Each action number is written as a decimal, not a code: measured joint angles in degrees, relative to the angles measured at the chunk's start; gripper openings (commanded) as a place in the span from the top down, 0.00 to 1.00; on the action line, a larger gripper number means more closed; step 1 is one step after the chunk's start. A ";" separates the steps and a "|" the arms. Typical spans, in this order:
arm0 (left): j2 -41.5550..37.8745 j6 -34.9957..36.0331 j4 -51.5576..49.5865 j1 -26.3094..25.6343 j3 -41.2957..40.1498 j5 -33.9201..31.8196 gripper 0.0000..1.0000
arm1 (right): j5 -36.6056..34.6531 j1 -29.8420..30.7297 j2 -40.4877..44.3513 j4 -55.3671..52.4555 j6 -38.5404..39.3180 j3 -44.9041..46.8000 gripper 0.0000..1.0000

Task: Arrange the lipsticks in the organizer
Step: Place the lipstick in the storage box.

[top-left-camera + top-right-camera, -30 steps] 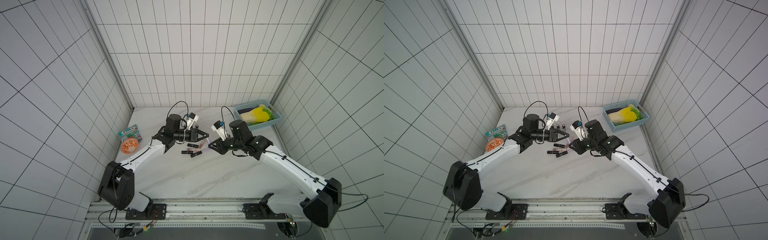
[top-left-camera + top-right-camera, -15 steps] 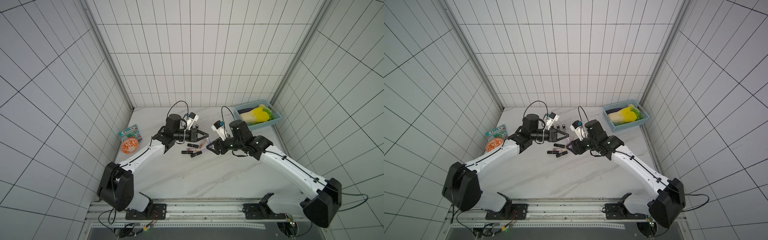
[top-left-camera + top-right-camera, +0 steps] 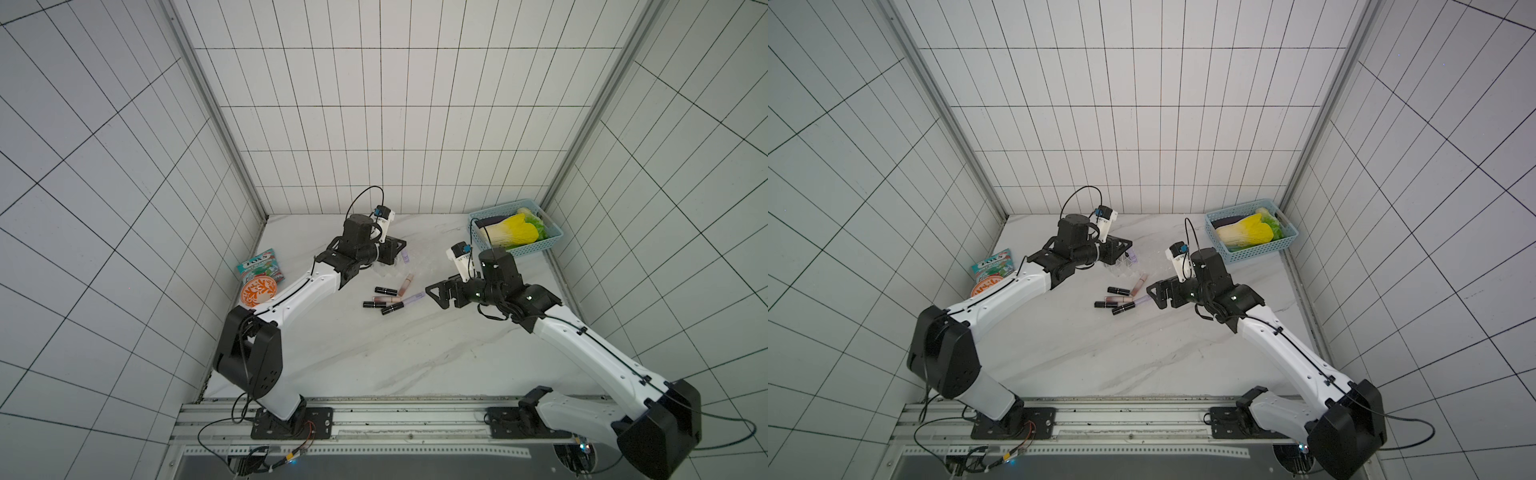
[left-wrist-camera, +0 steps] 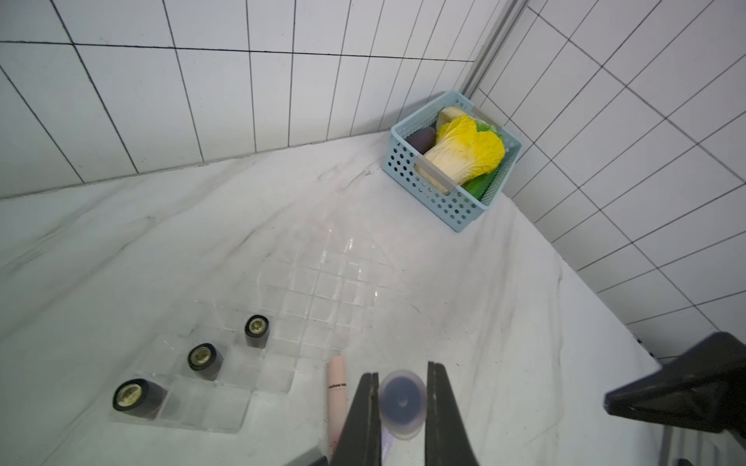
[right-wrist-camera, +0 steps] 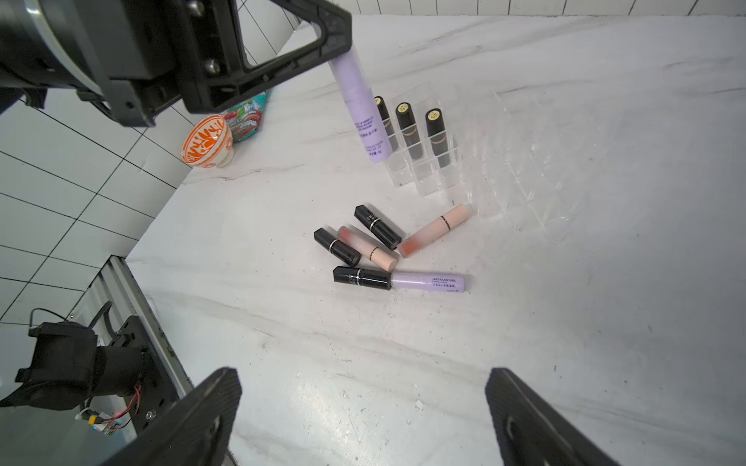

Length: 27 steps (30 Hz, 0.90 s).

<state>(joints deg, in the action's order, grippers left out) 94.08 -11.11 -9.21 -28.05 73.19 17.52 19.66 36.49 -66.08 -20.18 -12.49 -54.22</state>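
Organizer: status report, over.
Left gripper shut on lavender tube near organizer. Right gripper open, empty. Three black lipsticks slotted, five tubes loose on table. Free slots unobstructed.

The organizer (image 4: 323,282) sits mid-bench (image 3: 374,353), three lipsticks (image 5: 405,121) standing in its left-end slots, a fourth lipstick (image 5: 361,117) held aloft near that end. Just before it lie loose lipsticks (image 5: 369,250). The basket (image 4: 428,189) is in the far right corner. The bowl (image 5: 206,141) is at the left edge, with the packet (image 3: 259,266) behind it.
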 measured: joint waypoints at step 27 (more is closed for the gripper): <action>19.12 4.57 13.64 1.27 7.30 -5.90 0.97 | 0.24 -5.05 3.85 2.03 0.28 8.11 0.01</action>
<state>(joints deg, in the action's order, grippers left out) 113.21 -6.55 4.43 -26.79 80.49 11.62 19.90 31.44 -62.24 -18.15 -12.21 -46.11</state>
